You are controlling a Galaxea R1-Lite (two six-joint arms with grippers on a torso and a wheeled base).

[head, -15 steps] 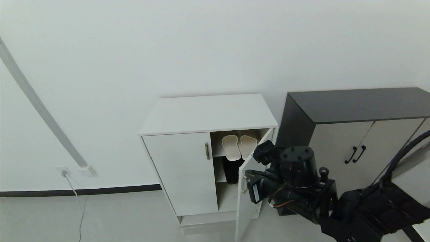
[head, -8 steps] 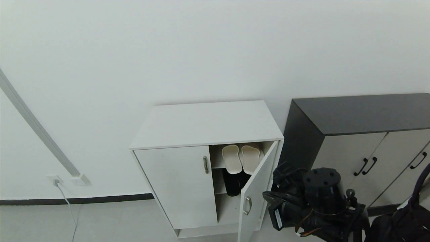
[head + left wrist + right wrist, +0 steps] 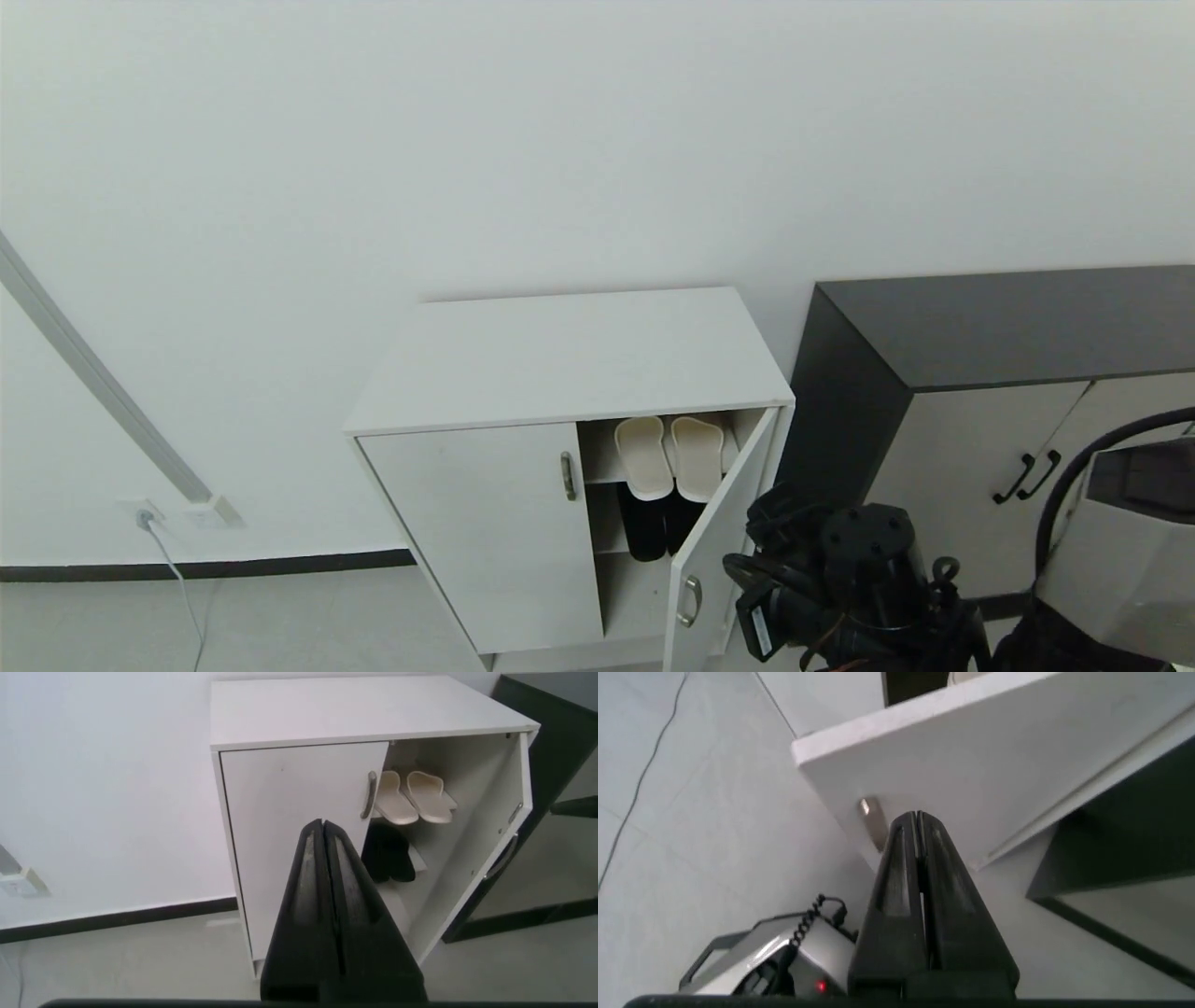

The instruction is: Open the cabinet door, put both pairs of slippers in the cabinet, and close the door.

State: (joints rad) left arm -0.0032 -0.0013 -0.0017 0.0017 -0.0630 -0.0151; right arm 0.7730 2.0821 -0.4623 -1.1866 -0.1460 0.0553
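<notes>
The right fingers [image 3: 902, 859] are pressed together on nothing. Their tips sit just beside the handle [image 3: 868, 819] on the outer face of the right door [image 3: 999, 747], and contact cannot be made out. The left fingers [image 3: 308, 873] are also together and empty, held well back from the white cabinet [image 3: 569, 359] and aimed at its front.

The right door stands partly open, its long axis upright. It is hinged at the cabinet's right side, with its free edge and handle swung out toward the robot. The left door [image 3: 485, 532] is shut. The white slippers [image 3: 667, 453] lie side by side on the upper shelf, and the black slippers [image 3: 651, 523] are on the shelf below. Both pairs have their long axes running front to back, with rounded ends toward the opening. The black pair looks tilted more steeply, and toe or heel cannot be told.

Only the closing seems left. The white pair's near ends appear to reach the shelf's front edge, so a door pushed home could catch on them and spring back. Closed fingertips on a smooth panel could also skid off or snag the handle. The right arm is crowded between the door and the dark cabinet [image 3: 980, 322], which leaves little room to swing.
</notes>
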